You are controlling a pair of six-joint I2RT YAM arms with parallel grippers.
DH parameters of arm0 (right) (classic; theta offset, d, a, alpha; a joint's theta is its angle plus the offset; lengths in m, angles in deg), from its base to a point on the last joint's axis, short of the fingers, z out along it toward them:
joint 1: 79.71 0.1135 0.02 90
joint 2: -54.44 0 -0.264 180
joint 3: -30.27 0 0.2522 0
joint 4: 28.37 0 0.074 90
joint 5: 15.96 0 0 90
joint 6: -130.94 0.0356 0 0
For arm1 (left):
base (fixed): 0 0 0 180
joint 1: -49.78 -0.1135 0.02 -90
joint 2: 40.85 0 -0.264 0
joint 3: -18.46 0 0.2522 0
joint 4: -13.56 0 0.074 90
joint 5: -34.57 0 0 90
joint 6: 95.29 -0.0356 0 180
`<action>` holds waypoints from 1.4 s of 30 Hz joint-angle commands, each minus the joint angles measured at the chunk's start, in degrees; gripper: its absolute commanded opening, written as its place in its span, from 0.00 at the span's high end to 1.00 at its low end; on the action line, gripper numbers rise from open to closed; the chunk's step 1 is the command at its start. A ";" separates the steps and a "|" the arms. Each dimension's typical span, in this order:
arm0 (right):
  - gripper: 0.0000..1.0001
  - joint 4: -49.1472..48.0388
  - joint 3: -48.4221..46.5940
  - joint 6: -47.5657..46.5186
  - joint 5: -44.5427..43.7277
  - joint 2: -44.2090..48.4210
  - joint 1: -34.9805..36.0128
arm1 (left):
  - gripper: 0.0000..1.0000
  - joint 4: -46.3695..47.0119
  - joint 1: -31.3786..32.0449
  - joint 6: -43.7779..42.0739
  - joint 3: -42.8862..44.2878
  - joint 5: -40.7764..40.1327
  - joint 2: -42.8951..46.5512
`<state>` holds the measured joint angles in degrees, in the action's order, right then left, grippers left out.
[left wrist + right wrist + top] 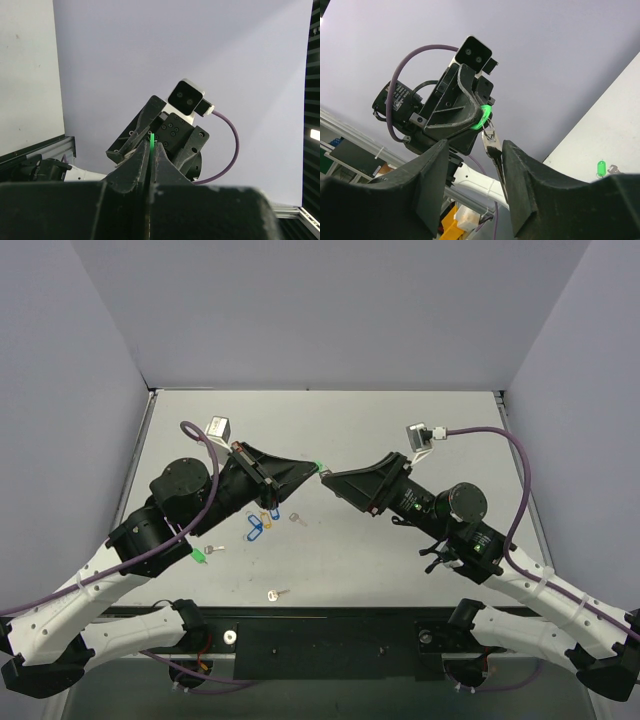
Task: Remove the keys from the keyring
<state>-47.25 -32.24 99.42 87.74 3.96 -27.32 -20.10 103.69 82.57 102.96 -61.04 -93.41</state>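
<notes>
The left gripper [151, 152] pinches the small light-green plastic key tag [484, 118] tight — its tiny silver round-headed key [491, 144] dangles between the parted fingers of the right gripper [476, 150].

Left tool [315, 469] tight, right tool [325, 477] agape, nose-to-nose

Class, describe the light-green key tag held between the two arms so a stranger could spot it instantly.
Above the table, the two arms' tips meet in mid-air. The left hand pinches the light-green tag there. Unlike the blue tag, the orange tag and the brighter green tag lying on the table, it is up in the air, a silver key dangling from it.
</notes>
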 commanded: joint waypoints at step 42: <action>1.00 13.73 -8.54 -6.09 4.32 0.82 0.44 | 0.38 -1.98 0.05 -5.93 -0.78 -3.62 6.14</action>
<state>-36.15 -35.74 96.23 89.18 3.33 -27.11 -21.39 103.69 79.81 101.76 -63.47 -88.84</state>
